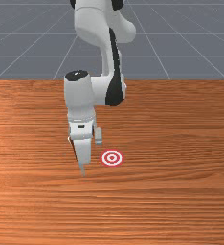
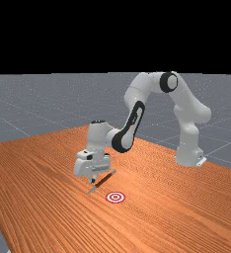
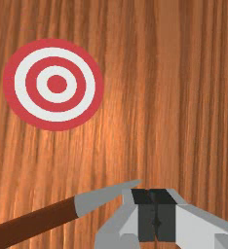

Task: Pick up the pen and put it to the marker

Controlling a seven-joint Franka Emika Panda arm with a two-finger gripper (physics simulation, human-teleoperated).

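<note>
Your claw is closed: in the wrist view its two black pads meet with only a thin dark line between them, and they have hold of nothing. The pen is outside that grip, off to one side, with its grey tapered tip reaching just past the ends of the fingers. You can't tell from here whether the side of the nearer finger touches it.

In the front view you see the pen on a slant at the marker's left, partly hidden behind the claw, its near end poking out nearer to you than the marker and its far end farther back. The far view shows you its brown middle close by the fingertips, one grey end toward the left and near, the other toward the right and far. The marker, a red and white ringed disc, is flat on the table, to the front view's right of the claw. The pen is beside it, apart from it.
</note>
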